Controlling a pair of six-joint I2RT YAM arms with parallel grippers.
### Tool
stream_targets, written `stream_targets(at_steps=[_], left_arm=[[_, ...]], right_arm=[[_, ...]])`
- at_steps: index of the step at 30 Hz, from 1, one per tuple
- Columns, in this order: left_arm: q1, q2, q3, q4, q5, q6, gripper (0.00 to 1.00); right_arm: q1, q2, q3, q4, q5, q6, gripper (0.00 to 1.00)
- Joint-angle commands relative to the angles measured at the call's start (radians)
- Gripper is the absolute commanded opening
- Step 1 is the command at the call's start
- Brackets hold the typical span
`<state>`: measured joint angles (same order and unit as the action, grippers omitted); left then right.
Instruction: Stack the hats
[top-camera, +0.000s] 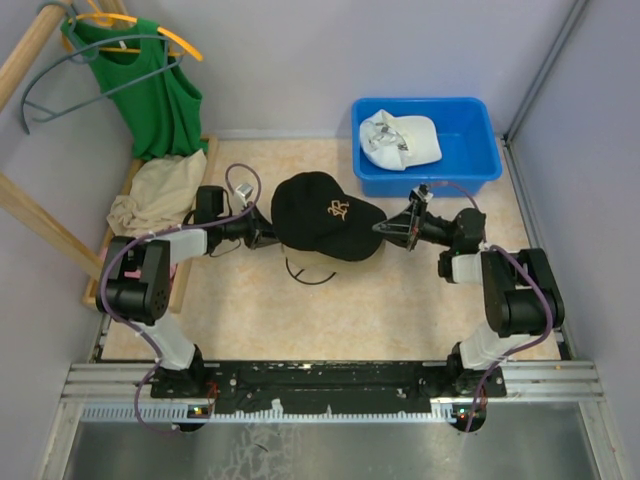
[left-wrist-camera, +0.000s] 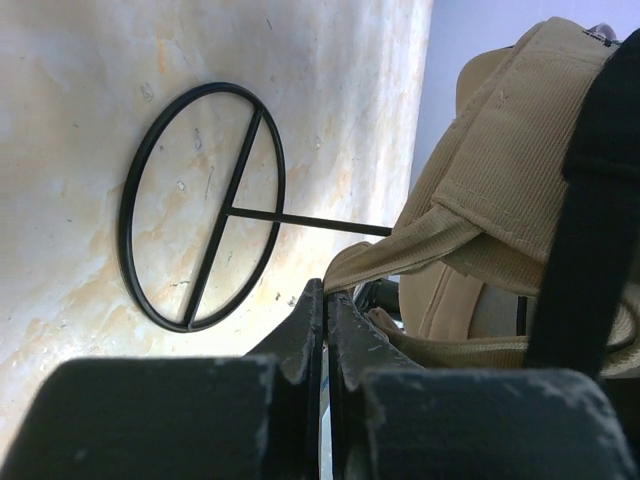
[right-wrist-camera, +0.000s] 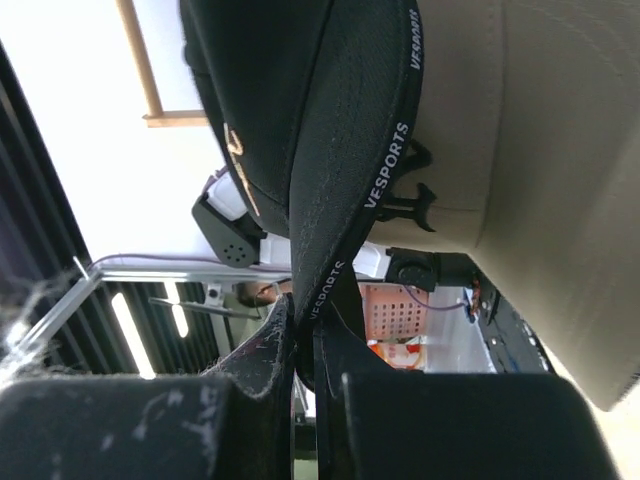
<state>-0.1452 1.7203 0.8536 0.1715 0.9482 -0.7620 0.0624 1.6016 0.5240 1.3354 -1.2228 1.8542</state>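
The black cap (top-camera: 325, 215) with a gold logo hangs mid-table, over a tan cap (top-camera: 312, 259) whose edge shows beneath it. My right gripper (top-camera: 388, 230) is shut on the black cap's brim (right-wrist-camera: 345, 215); the tan cap (right-wrist-camera: 545, 150) shows inside it. My left gripper (top-camera: 262, 236) is shut on the tan cap's lower edge (left-wrist-camera: 400, 250), with the black cap (left-wrist-camera: 595, 200) over that cap at the right. A white cap (top-camera: 400, 138) lies in the blue bin (top-camera: 470, 160). A second tan cap cannot be told apart.
A dark wire-frame ring (left-wrist-camera: 205, 205) lies on the table under the caps (top-camera: 308, 275). A beige cloth garment (top-camera: 160, 192) lies on a wooden tray (top-camera: 205, 160) at the left. A green top (top-camera: 150, 90) hangs on a hanger at the back left.
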Motion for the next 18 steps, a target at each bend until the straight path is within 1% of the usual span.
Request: stream_targets(at_steps=[1, 3, 5, 6, 8, 9, 10, 11, 14, 18], left_arm=[[0.018, 0.034, -0.007, -0.046, -0.012, 0.048, 0.0], [0.026, 0.039, -0.003, -0.049, -0.008, 0.056, 0.0], [0.035, 0.055, 0.01, -0.057, 0.006, 0.064, 0.0], [0.038, 0.063, 0.018, -0.063, 0.012, 0.069, 0.0], [0.045, 0.072, 0.036, -0.073, 0.02, 0.074, 0.0], [0.047, 0.074, 0.045, -0.078, 0.022, 0.076, 0.0], [0.049, 0.075, 0.054, -0.082, 0.024, 0.08, 0.0], [0.051, 0.079, 0.063, -0.089, 0.025, 0.083, 0.0], [0.054, 0.09, 0.079, -0.096, 0.035, 0.087, 0.0], [0.06, 0.094, 0.085, -0.097, 0.037, 0.092, 0.0]], right_arm=[[-0.002, -0.036, 0.001, -0.217, -0.057, -0.2, 0.0], [-0.001, -0.05, 0.016, -0.394, -0.066, -0.332, 0.0], [-0.001, -0.069, 0.063, -0.669, -0.067, -0.53, 0.0], [-0.001, -0.073, 0.106, -0.872, -0.056, -0.679, 0.0], [-0.003, -0.054, 0.238, -1.326, -0.009, -1.027, 0.0], [-0.002, -0.035, 0.297, -1.503, 0.021, -1.174, 0.0], [-0.003, -0.018, 0.337, -1.593, 0.04, -1.266, 0.0], [-0.007, -0.012, 0.354, -1.62, 0.049, -1.28, 0.0], [-0.021, -0.003, 0.369, -1.618, 0.057, -1.282, 0.0], [-0.038, 0.013, 0.381, -1.668, 0.076, -1.326, 0.0]])
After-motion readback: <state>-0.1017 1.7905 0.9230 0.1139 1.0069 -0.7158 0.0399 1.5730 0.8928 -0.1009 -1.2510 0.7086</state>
